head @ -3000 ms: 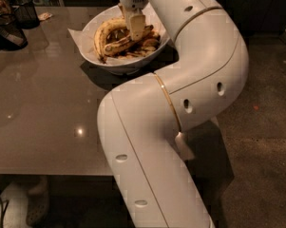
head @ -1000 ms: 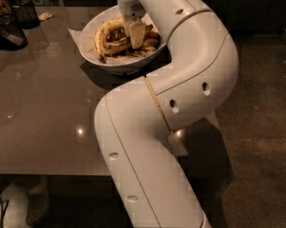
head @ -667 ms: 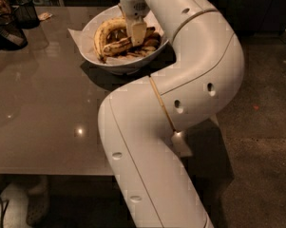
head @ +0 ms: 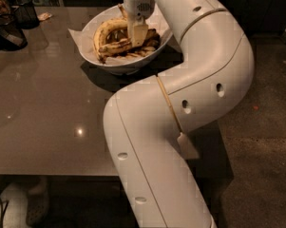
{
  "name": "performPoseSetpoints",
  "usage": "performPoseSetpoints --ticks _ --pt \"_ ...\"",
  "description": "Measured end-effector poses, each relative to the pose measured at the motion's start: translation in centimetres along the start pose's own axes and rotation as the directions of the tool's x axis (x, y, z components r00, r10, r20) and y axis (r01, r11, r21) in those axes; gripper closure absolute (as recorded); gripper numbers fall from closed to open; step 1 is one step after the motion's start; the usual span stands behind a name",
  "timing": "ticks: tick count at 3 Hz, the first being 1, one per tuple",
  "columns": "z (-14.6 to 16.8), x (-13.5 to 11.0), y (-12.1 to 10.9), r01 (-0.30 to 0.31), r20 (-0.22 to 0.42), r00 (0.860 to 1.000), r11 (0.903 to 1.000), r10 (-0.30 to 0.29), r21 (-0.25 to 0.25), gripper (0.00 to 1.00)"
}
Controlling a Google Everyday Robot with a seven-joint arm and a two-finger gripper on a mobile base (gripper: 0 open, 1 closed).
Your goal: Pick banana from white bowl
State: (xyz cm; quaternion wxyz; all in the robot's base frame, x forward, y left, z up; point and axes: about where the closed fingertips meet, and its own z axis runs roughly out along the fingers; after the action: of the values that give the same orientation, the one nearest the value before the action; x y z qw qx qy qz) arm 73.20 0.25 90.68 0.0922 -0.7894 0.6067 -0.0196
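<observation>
The white bowl, lined with crinkled white paper, stands at the far side of the grey table. In it lies the long brown-streaked banana, running across the bowl's near side. A strongly arched, cleaner yellow banana curves behind it. My gripper reaches down from above into the middle of the bowl, right over the streaked banana and touching or nearly touching it. The gripper hides the banana's middle part.
A black mesh cup and another dark object stand at the table's far left. My white arm bends over the table's right edge. The table's front edge runs across the bottom, with dark floor to the right.
The arm's elbow has swung a little to the right. The gripper has stayed down in the bowl over the bananas, which have not visibly moved.
</observation>
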Motion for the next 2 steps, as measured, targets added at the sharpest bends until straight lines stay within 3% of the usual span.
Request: performPoseSetpoints --ticks 1,2 --pt "0.0 -0.1 0.0 0.0 0.002 1.0 1.0 0.0 0.0 1.0" --pt "-2.5 -0.1 -0.9 -0.01 0.02 1.0 0.9962 0.009 0.087 1.0"
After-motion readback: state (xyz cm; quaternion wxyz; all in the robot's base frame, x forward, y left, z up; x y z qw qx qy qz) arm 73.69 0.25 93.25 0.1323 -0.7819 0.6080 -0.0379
